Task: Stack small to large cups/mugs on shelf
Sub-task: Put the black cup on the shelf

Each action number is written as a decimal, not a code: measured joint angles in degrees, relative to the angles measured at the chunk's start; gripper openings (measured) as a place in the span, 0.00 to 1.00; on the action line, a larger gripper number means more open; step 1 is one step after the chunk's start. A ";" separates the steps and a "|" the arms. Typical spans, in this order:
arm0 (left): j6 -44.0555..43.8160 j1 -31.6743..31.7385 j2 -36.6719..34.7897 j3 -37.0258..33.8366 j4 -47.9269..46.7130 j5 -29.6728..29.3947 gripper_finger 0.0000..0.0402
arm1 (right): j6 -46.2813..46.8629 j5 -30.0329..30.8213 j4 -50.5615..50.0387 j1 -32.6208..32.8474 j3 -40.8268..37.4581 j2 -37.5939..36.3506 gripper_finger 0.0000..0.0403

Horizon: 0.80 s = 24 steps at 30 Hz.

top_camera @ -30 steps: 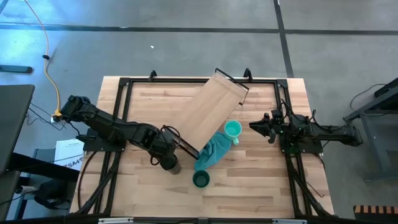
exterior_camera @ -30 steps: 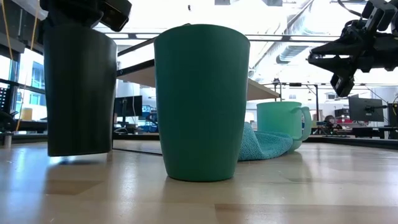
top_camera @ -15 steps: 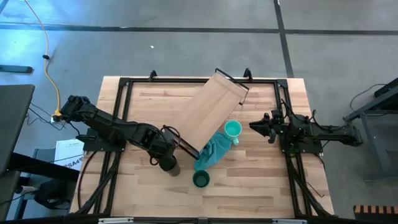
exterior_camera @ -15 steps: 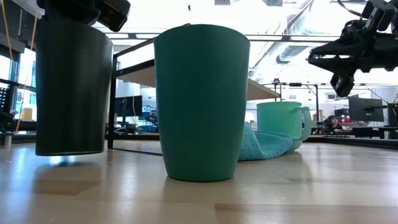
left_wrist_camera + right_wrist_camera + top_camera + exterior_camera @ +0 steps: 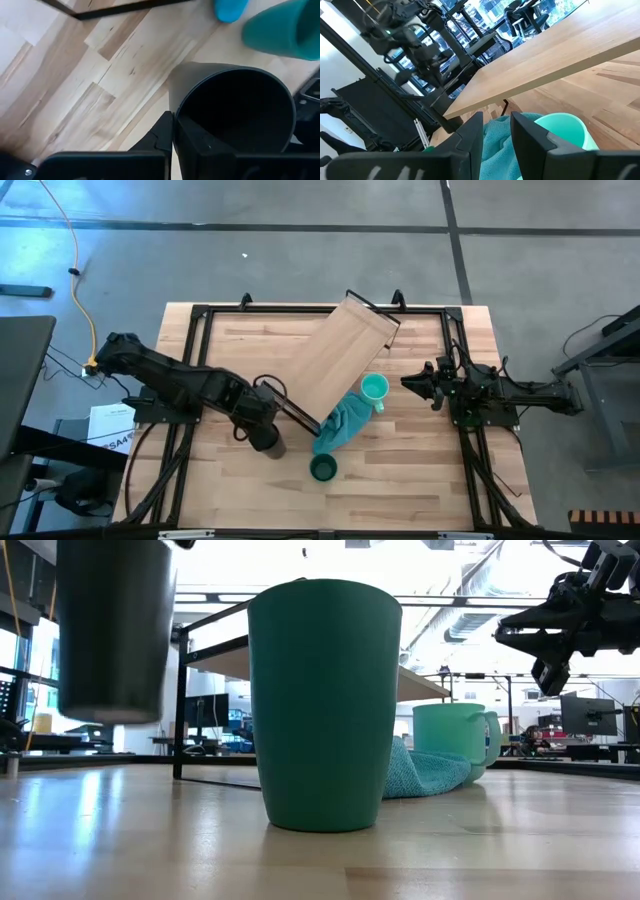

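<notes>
My left gripper [image 5: 258, 427] is shut on the black cup [image 5: 268, 442], which hangs above the table's near left part [image 5: 115, 630]. The dark green cup [image 5: 323, 469] stands upright on its base on the table, to the right of it [image 5: 325, 705]. The mint mug [image 5: 374, 388] stands on its base beside the shelf board [image 5: 335, 360], which lies slantwise across the table's middle on black legs. My right gripper [image 5: 408, 383] is open and empty, above the table just right of the mug [image 5: 560, 127]. My left gripper holds the black cup by its rim [image 5: 175, 117], one finger inside the cup and one outside its wall. The fingers come from above, pointing down. The cup hangs upright below them, mouth up, its base [image 5: 110, 715] lifted clear of the table.
A soft teal cloth [image 5: 340, 425] lies bunched on the table between the mug and the shelf's near end, touching the mug [image 5: 425, 772]. Black frame rails [image 5: 195, 380] run along the table's left, right and far sides.
My left gripper has gone up and a little toward the table's left edge with the black cup. The cup, just above the table before, now hangs well clear of it and stays upright.
</notes>
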 joint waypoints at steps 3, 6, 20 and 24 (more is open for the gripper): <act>0.86 0.00 0.00 3.86 -2.71 -0.02 0.00 | 0.00 0.00 0.00 0.00 -0.01 0.00 0.22; 1.71 0.00 0.00 8.15 -5.42 -0.39 0.00 | 0.00 0.00 0.00 -0.01 -0.02 0.00 0.22; 3.39 0.04 -0.01 27.20 -20.79 -8.14 0.00 | 0.00 0.00 0.00 -0.01 -0.02 0.00 0.22; 4.83 0.04 -0.68 31.70 -20.88 -10.21 0.00 | 0.04 0.00 0.00 -0.02 -0.02 0.00 0.22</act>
